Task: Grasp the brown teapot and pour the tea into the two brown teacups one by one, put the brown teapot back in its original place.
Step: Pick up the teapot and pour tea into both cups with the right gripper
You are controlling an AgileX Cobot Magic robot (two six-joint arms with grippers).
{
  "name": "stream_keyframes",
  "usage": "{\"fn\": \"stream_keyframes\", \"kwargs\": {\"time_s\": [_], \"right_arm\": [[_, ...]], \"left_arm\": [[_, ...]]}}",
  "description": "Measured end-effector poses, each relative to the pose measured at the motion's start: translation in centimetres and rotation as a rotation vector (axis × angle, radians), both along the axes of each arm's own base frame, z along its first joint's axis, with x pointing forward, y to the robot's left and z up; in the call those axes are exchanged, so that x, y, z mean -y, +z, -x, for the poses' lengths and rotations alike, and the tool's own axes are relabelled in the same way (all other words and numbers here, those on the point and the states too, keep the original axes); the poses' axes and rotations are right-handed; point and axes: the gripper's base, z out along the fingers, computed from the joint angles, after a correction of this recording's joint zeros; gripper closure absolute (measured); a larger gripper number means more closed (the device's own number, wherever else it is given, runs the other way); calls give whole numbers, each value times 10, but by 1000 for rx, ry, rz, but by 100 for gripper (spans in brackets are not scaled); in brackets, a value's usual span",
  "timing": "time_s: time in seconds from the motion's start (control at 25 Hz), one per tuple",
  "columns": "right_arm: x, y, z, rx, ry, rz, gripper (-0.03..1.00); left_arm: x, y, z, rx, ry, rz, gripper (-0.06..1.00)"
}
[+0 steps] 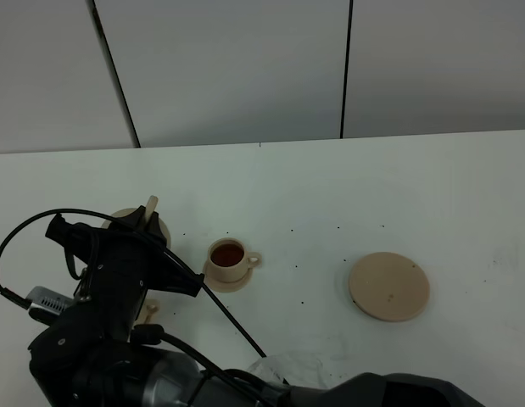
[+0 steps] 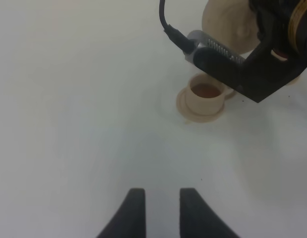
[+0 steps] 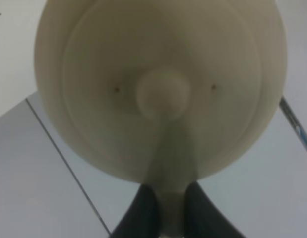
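The brown teapot fills the right wrist view, lid and knob facing the camera. My right gripper is shut on its handle. From above, this arm reaches across to the left and holds the teapot off the table, mostly hidden behind the gripper. One teacup sits on its saucer with dark tea inside; the clear cup in the left wrist view is the other one. From above, only a sliver of the second teacup shows under the arm. The tan plate lies bare at the right. My left gripper holds nothing, fingers slightly apart.
The right arm's black body and cable stretch across the front left of the white table. A crumpled clear wrapper lies near the front edge. Grey wall panels stand behind the table.
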Motion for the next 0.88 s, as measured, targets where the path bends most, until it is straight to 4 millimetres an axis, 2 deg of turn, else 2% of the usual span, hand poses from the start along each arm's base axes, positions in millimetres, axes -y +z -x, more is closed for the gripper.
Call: {"fn": "stream_keyframes", "kwargs": {"time_s": [0.88], "right_arm": [[-1,1,4,9,-1,5,87]], "left_arm": [[0,0,0,0,0,0,70]]}}
